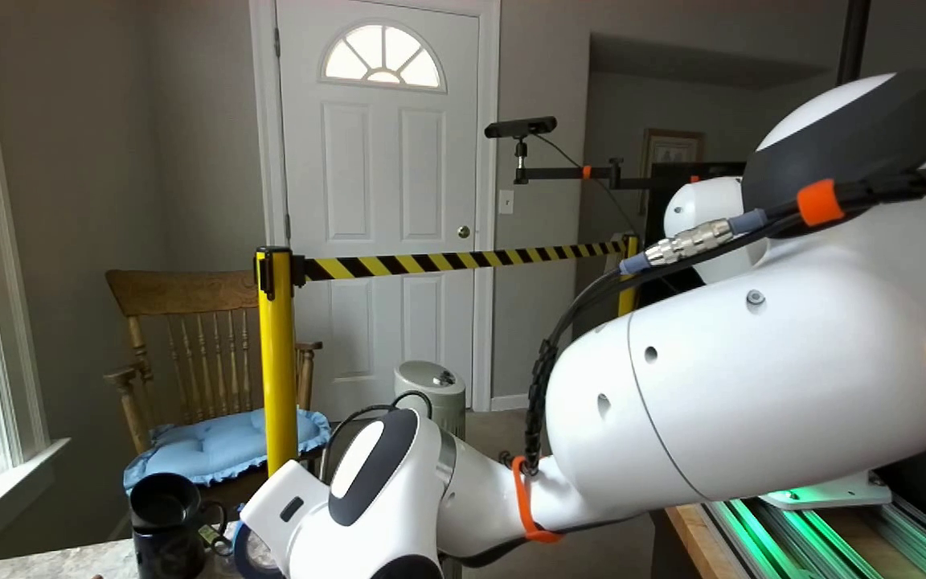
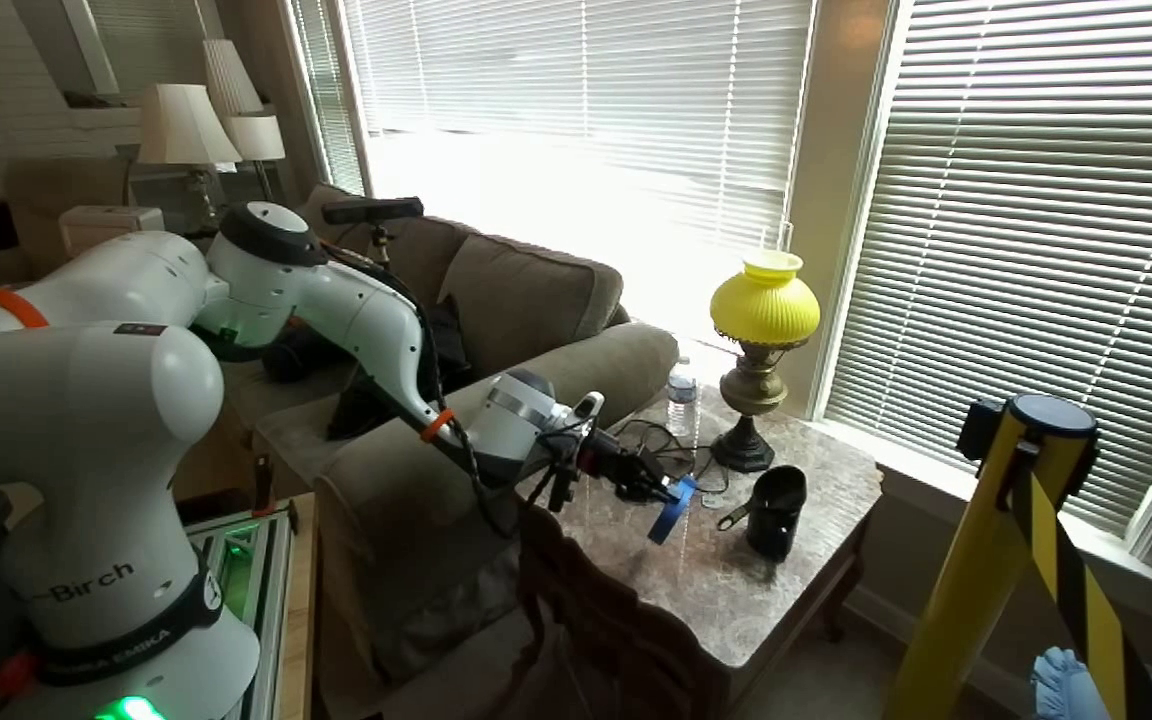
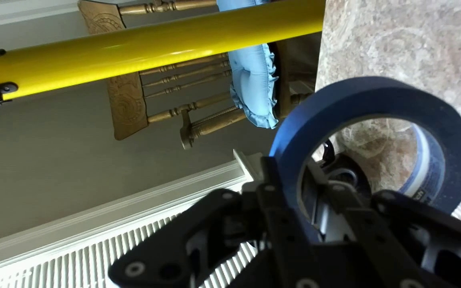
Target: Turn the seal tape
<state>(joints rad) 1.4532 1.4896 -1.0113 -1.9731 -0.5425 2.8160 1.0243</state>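
Evidently the grasp is made and the turn is what remains in question: in an exterior view the blue tape roll is at the far end of the robot arm, tilted rather than flat, over the worktop, left of the black mug and nearer than the lamp. Whether its lower edge touches the surface I cannot tell, nor how much of the turning is complete; I would judge that finishing it, then setting the roll down and letting go, is left. In an exterior view the arm's white links fill much of the right side, only a blue arc of the roll shows, just right of the black mug, and the jaws are out of sight. In the wrist view the jaws look closed on the wall of the roll, one jaw outside the ring and the opposite one inside its hole; the pinch sits on the near left part, so most of the ring reaches to the far right beyond them, with the worktop showing through the hole.
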